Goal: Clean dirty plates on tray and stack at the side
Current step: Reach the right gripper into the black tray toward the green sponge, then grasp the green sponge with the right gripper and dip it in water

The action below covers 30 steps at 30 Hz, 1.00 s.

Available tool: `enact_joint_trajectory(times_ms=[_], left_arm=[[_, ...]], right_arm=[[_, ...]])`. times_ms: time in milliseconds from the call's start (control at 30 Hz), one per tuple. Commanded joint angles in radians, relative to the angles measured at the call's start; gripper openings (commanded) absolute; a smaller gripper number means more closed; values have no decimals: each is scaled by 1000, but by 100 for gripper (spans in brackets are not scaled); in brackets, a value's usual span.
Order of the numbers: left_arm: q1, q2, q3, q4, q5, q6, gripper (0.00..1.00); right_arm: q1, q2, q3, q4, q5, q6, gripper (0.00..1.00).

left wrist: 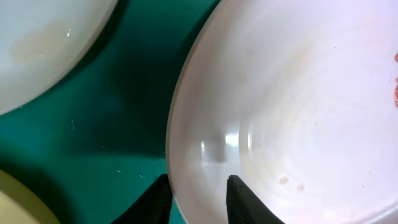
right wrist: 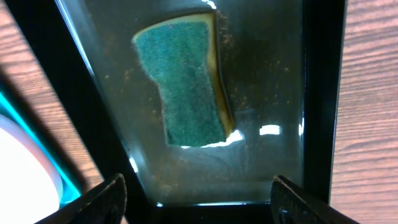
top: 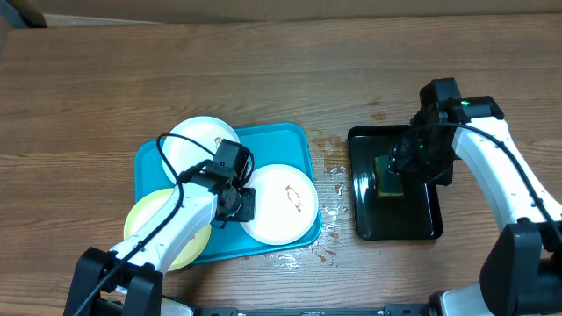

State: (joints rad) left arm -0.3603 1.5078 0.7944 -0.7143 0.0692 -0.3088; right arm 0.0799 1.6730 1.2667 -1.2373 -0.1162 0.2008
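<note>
Wood surface (top: 105, 79). Cyan tray (top: 285, 140) left of centre; black tray (top: 426, 224) to its right.

Three plates on the cyan tray:
- right white plate (top: 279, 204), brown smear
- far white plate (top: 198, 140), overhanging the rim
- yellow plate (top: 145, 215), overhanging the near-left corner

Sponge (right wrist: 186, 87) in the black tray.

Left tool (left wrist: 198, 180) slightly apart, straddling the right white plate's rim. Right tool (right wrist: 198, 183) wide apart over the sponge.

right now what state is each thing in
cyan-blue plastic tray: holds three plates
smeared white round plate: dirty
second white round plate: small brown mark
pale yellow round plate: overhangs tray's edge
green rectangular sponge: lying free in black glossy tray
left gripper: open astride smeared plate's rim
right gripper: open above sponge
</note>
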Motion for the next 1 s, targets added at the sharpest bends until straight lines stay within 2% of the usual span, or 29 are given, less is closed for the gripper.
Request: enact_joint_trajectory(times_ms=[0,167,233,267,400,433,500,533,600,633,733,800,833,900,967], left_arm=[[6,8,33,-19,-10,29,33],[8,8,33,-40,-10,13,40],[8,8,33,-48,-10,14,48],[8,8,33,-51,-10,14,50],[7,8,33,-53,-9,14,52],[7,8,33,-53,-9,14,52],[7,8,33,-55,-9,14,52],[7,8,33,-58,-9,14,52],[7,8,33,-68,-10,14,52],[7,8,33,-73,-10,15,52],[7,8,33,-81,-10,17,53],[7,8,33,-81,-10,17,54],[7,8,33,-81,-9,17,55],[7,8,33,-82,-9,17,57],[7,8,33,-85,-9,17,60]], right_arm=[[-2,15,-18,27,21,40,79],[30,24,-128,158,-11,43,75],[54,24,-181,210,-33,43,74],[71,24,-216,249,-35,48,70],[121,24,-323,395,-3,66,68],[129,24,-342,424,18,66,61],[138,24,-366,455,47,66,39],[139,24,-368,449,54,65,25],[138,21,-365,429,57,65,8],[133,21,-356,414,60,65,4],[114,20,-294,334,60,65,4],[103,20,-243,276,60,65,13],[100,20,-215,243,60,64,29],[99,20,-179,200,64,61,50],[99,20,-169,193,64,61,79]])
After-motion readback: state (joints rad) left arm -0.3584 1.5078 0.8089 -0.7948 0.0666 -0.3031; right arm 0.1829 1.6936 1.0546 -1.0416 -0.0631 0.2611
